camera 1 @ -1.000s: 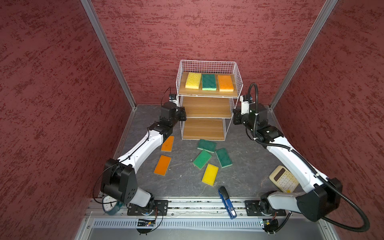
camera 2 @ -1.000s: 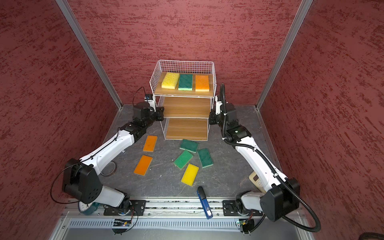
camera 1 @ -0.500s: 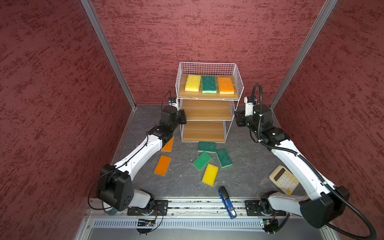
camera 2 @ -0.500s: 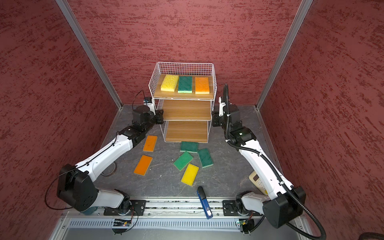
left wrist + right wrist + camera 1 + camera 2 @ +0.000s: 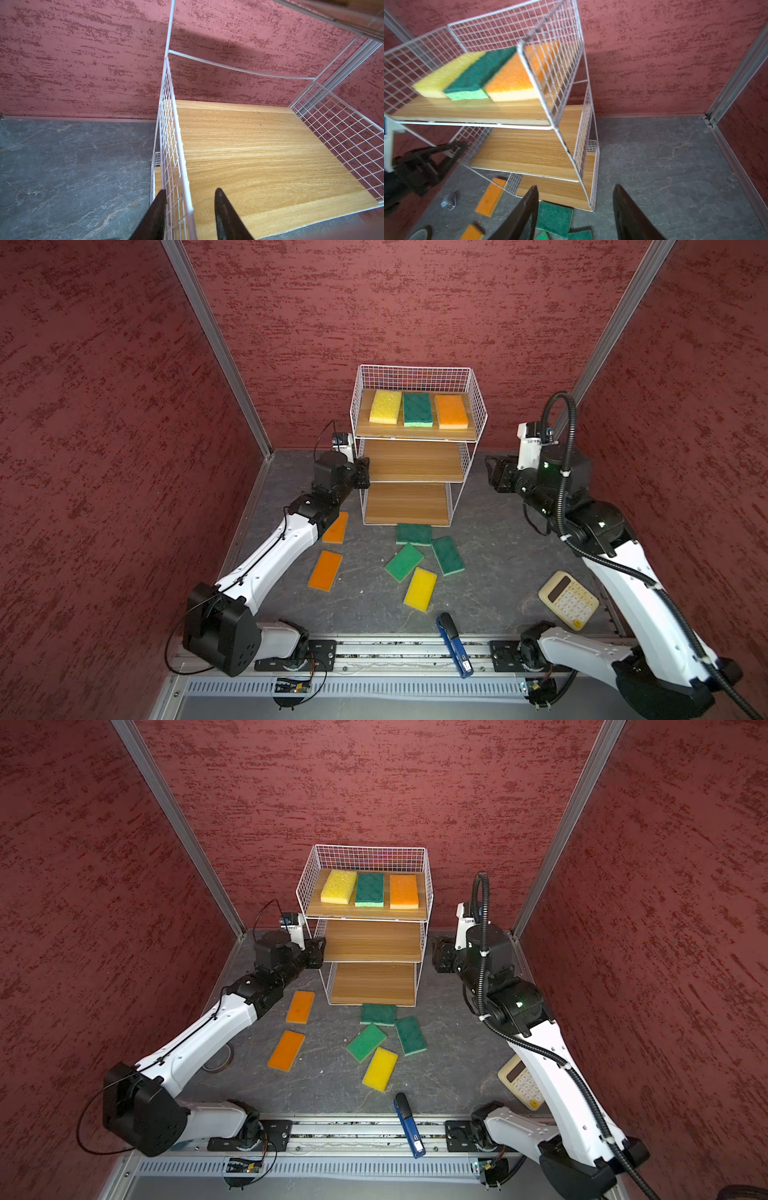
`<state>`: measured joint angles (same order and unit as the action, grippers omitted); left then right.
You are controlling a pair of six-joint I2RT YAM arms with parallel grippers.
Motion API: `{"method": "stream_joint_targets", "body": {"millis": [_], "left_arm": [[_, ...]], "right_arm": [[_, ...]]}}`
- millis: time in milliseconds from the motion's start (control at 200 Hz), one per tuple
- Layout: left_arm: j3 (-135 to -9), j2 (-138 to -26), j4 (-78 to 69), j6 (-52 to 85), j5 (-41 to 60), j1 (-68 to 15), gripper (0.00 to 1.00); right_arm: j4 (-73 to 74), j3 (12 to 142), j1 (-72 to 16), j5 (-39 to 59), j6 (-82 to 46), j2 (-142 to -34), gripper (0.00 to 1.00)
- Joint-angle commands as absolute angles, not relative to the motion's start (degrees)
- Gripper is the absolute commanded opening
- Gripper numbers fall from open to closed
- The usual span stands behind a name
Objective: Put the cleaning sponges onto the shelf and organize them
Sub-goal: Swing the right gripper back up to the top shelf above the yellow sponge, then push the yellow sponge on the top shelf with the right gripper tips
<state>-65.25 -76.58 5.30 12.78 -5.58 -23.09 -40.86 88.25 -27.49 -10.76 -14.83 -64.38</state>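
While my left jaws stand parted astride the thin white wire grid of the shelf's (image 5: 415, 462) side wall (image 5: 172, 145), clamping nothing, my right jaws gape wide and empty, near the shelf's opposite side yet apart from it. On the smooth top board (image 5: 415, 432) of pale wood, three porous sponges (image 5: 417, 409) lie in a row: yellow, green, orange. Six flat rectangular sponges (image 5: 403, 562) lie scattered on the gray, stone-veined tabletop (image 5: 490, 539) before the shelf's foot.

Cream calculator (image 5: 568, 600); blue stapler (image 5: 454, 644) by front rail; tape roll (image 5: 222, 1065)
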Motion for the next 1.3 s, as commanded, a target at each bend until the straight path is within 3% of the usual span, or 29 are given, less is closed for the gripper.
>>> {"method": "stream_joint_targets", "body": {"millis": [0, 210, 381, 491, 807, 1298], "left_arm": [[-65.7, -74.4, 5.6, 12.3, -3.7, -22.7, 0.44], [-64.8, -71.1, 7.1, 13.0, -2.6, -21.5, 0.46], [-64.4, -68.8, 10.3, 14.2, -0.5, -20.1, 0.50], [-63.9, -66.6, 13.6, 14.4, 0.1, -19.9, 0.53], [-57.9, -56.7, 17.0, 14.9, 0.7, -18.1, 0.56], [-55.5, -51.9, 17.7, 18.6, 6.9, -10.2, 0.56]], "right_arm": [[-46.0, 96.1, -33.2, -16.2, -15.7, -65.2, 0.58], [-54.6, 118.6, -43.6, -25.5, -11.5, -79.1, 0.59], [-62.5, 146.4, -46.0, -19.9, -8.1, -99.3, 0.59], [-61.3, 157.6, -45.7, -17.7, -5.6, -109.0, 0.53], [-43.1, 151.5, -44.6, -9.1, -7.0, -112.3, 0.46], [-34.8, 151.4, -44.6, -11.8, -7.4, -119.5, 0.48]]}}
